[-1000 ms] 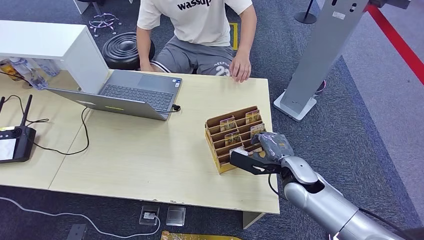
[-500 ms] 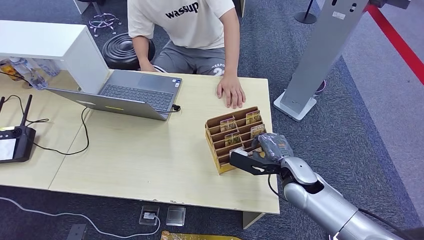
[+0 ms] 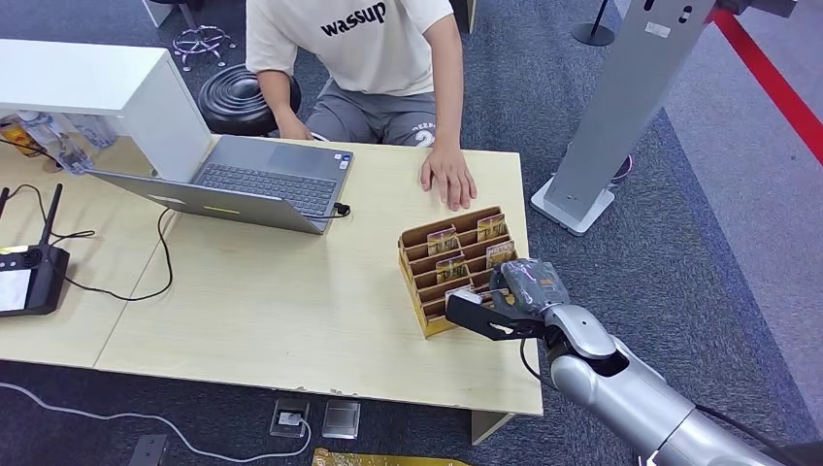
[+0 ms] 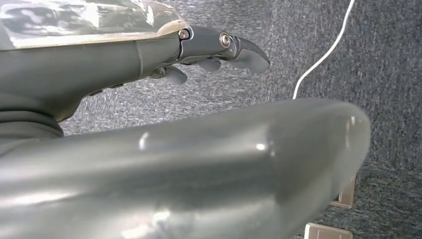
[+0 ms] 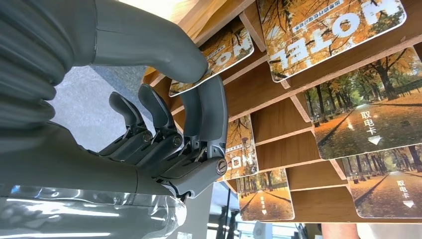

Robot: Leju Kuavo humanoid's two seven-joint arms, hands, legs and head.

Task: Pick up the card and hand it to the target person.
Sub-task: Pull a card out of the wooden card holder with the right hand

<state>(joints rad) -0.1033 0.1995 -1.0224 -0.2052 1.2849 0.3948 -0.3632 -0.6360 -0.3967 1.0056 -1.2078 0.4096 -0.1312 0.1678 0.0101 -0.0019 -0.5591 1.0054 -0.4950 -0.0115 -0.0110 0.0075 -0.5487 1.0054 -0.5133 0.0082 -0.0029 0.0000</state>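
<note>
Right hand (image 3: 510, 303) fingers (image 5: 211, 112) pinch a card (image 5: 214, 52) in the wooden rack (image 3: 427, 267); card largely hidden; left hand (image 4: 149, 55) fingers loosely apart

A light wooden table (image 3: 291, 301) carries an open grey laptop (image 3: 254, 183) near its far edge, its cable (image 3: 160, 257) trailing across the top. A white box (image 3: 97, 92) stands at the far left corner. A black controller with antennas (image 3: 29, 272) sits at the left edge. A wooden card rack (image 3: 427, 282) stands near the right edge, where a person's hand (image 3: 448, 177) rests flat by the far edge.
</note>
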